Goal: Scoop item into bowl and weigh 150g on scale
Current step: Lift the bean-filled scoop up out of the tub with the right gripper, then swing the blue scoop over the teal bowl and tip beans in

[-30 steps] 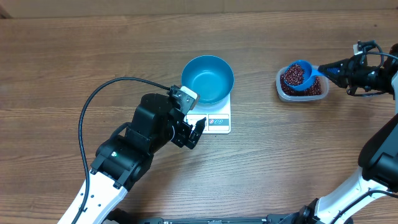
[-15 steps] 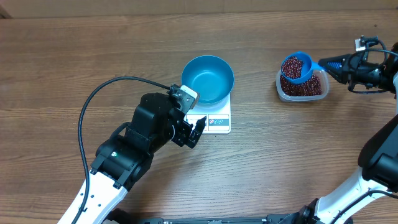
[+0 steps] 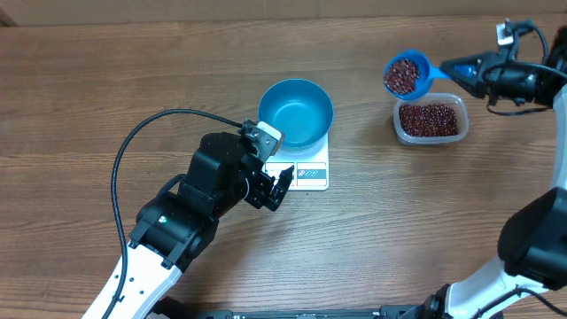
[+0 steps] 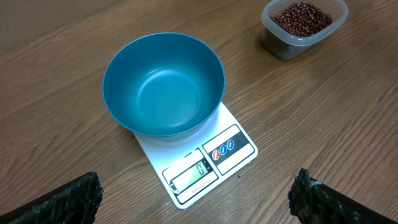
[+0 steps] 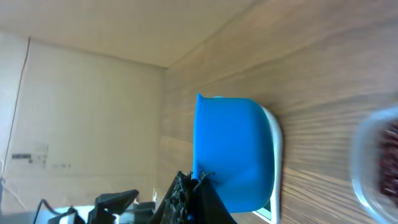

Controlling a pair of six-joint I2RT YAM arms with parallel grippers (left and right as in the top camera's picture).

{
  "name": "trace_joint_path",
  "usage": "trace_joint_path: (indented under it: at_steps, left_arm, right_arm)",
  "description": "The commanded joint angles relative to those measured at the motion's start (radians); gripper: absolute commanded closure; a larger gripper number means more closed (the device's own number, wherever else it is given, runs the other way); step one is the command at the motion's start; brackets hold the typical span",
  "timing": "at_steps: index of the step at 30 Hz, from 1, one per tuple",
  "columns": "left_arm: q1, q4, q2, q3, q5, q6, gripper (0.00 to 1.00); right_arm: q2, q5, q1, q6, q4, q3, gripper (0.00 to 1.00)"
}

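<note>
Red-brown beans point(image 3: 403, 75) fill the blue scoop point(image 3: 425, 76), which is held over the table point(image 3: 89, 89) at about 11 o'clock from the clear tub point(image 3: 398, 121); more beans lie in that tub. The right gripper point(image 3: 465, 68) is clenched on the scoop's handle. At 9 o'clock from the tub, well apart, the blue bowl point(image 3: 296, 112) sits on the white scale point(image 3: 310, 175). The left gripper point(image 3: 270, 190) hovers at 7 o'clock from the bowl, jaws spread wide, grasping nothing.
</note>
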Motion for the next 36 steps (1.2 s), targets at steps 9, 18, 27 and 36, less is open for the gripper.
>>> trace_joint_path:
  at_steps: [9,18,27,36]
  left_arm:
    - [0.002,0.004,0.003,-0.005,0.011,-0.010,0.00]
    - [0.002,0.004,0.003,-0.005,0.011,-0.010,0.01]
    - [0.002,0.004,0.003,-0.005,0.011,-0.010,0.00]
    - [0.002,0.004,0.003,-0.005,0.011,-0.010,0.00]
  right_arm:
    - [-0.049,0.070,0.226,0.094,0.052,0.068,0.96]
    - [-0.049,0.267,0.406,0.131,0.097,0.068,0.96]
    - [-0.049,0.535,0.571,0.151,0.159,0.068,0.96]
    - [-0.049,0.828,0.703,0.151,0.212,0.068,0.96]
